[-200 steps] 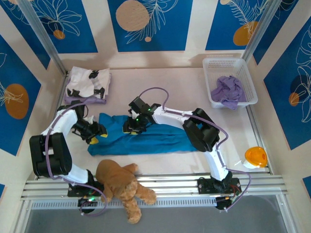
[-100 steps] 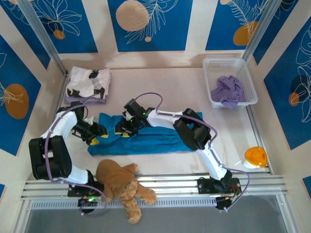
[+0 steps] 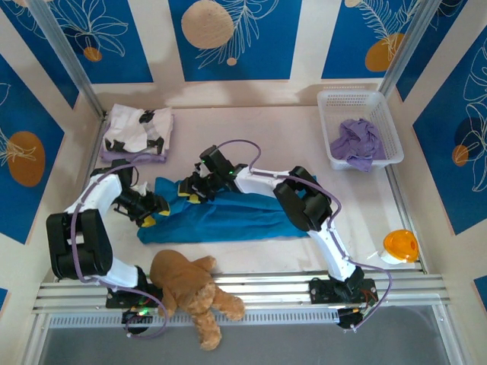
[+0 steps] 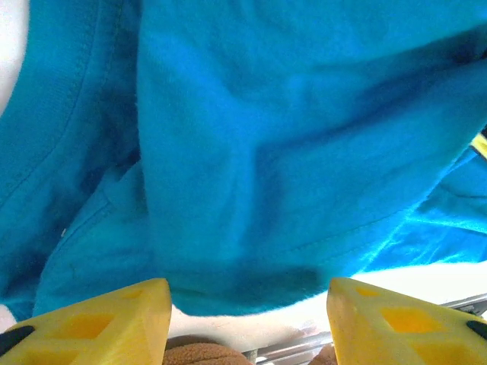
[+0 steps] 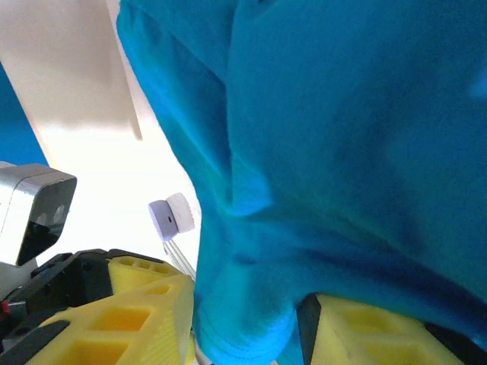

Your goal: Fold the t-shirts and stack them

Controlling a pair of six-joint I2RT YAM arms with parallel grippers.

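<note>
Teal-blue cloth t-shirt (image 3: 236, 217), large and plain, is lying in a long rumpled band across the middle of the cream counter (image 3: 289, 129), and both arms are reaching to its left end. The right claw (image 3: 191, 196) is gripping the shirt at the band's far left corner. In my right wrist view, a thick bunched fold is sitting squeezed between the yellow fingers (image 5: 129, 327). The left claw (image 3: 153, 217) is hovering at the near left edge of the same shirt with its jaws standing apart. In my left wrist view, the hem is hanging just beyond the two yellow fingertips (image 4: 99, 323), with nothing clamped between them. I am seeing the white t-shirt with black blotches (image 3: 138, 128) lying folded at the far left corner, on top of a pale lavender t-shirt (image 3: 133, 157). Another crumpled lavender t-shirt (image 3: 356, 143) is sitting inside the white plastic basket (image 3: 393, 133) at the far right. The brown plush teddy bear (image 3: 190, 287) is lying at the near edge, close to the teal shirt's near hem.
</note>
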